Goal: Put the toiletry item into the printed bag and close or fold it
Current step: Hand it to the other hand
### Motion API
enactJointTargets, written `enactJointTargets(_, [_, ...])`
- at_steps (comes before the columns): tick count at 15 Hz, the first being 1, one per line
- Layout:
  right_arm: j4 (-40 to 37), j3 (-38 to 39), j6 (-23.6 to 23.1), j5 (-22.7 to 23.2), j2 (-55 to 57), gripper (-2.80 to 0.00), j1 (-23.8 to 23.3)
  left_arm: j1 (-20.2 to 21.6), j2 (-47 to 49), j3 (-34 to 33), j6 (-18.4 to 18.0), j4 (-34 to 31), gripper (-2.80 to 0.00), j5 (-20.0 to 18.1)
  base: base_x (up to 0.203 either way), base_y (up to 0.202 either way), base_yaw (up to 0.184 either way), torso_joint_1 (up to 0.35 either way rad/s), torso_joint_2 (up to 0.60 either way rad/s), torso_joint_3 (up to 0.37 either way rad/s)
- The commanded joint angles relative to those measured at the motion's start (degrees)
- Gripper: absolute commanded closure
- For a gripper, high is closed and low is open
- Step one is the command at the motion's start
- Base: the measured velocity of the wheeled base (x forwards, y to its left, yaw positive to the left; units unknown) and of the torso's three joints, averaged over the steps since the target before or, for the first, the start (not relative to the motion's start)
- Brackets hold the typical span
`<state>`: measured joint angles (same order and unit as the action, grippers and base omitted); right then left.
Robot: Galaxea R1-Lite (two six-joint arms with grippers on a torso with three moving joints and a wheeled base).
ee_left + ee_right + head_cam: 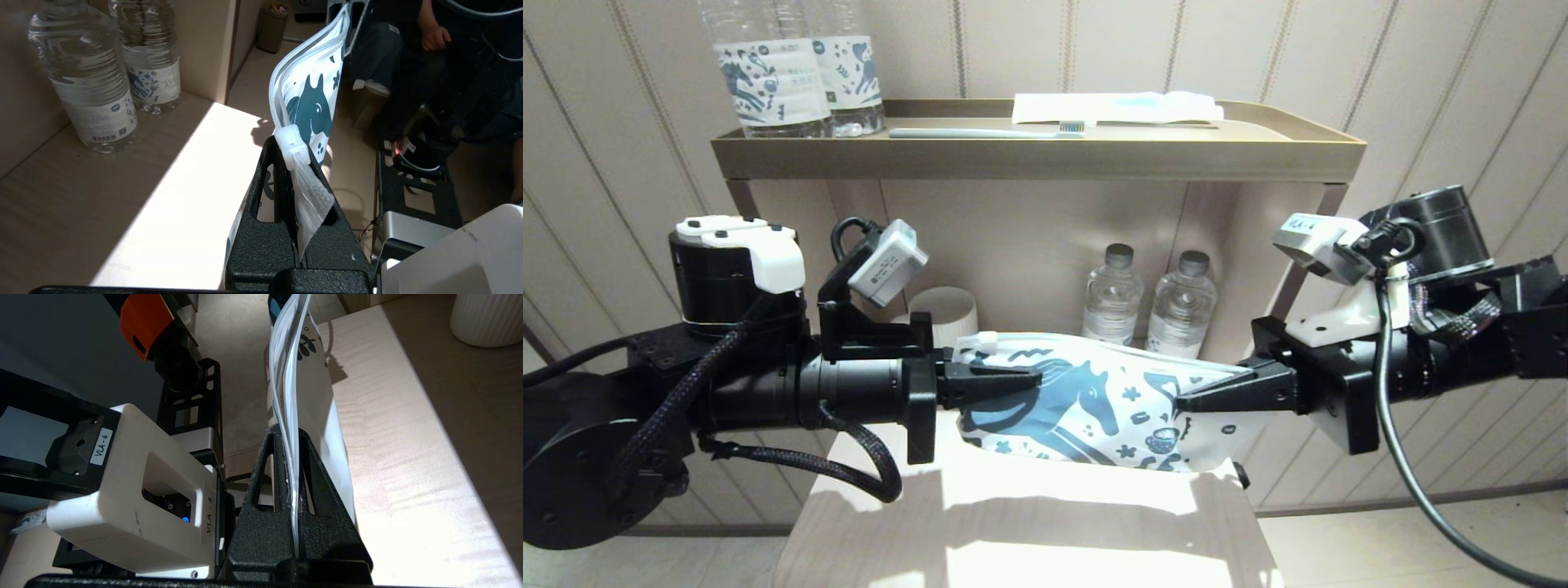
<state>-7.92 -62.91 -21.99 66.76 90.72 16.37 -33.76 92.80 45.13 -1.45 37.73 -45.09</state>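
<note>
printed bag [1094,400] — between both clamped jaws

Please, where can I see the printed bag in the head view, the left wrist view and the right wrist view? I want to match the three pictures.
Head view: the printed bag hangs at centre, held between the left gripper and the right gripper.
Left wrist view: its zip edge, seen edge-on, runs up from the closed fingers.
Right wrist view: its edge rises from the closed fingers.
Shared landmark: the sunlit wooden table beneath the bag.
</note>
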Motion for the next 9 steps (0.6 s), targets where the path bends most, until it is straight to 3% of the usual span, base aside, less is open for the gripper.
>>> enactJointTargets(1, [-0.25,-0.63,0.02,0.30,0.69,0.00,-0.20,0.01,-0.16,-0.22,-0.04,0.24,0.00,-0.35,0.000,0.000,0.000,0.000,0.00,0.000])
enactJointTargets(8, [-0.16,-0.46,0.04,0.15,0.81,0.00,0.03,0.01,-0.07,-0.65,-0.13,0.24,0.00,-0.26,0.000,0.000,0.000,0.000,0.00,0.000])
enactJointTargets(9, [0.01,-0.28,-0.07,0.04,0.78,-2.80,0.06,0.01,-0.07,-0.66,-0.13,0.24,0.00,-0.26,0.000,0.000,0.000,0.000,0.00,0.000])
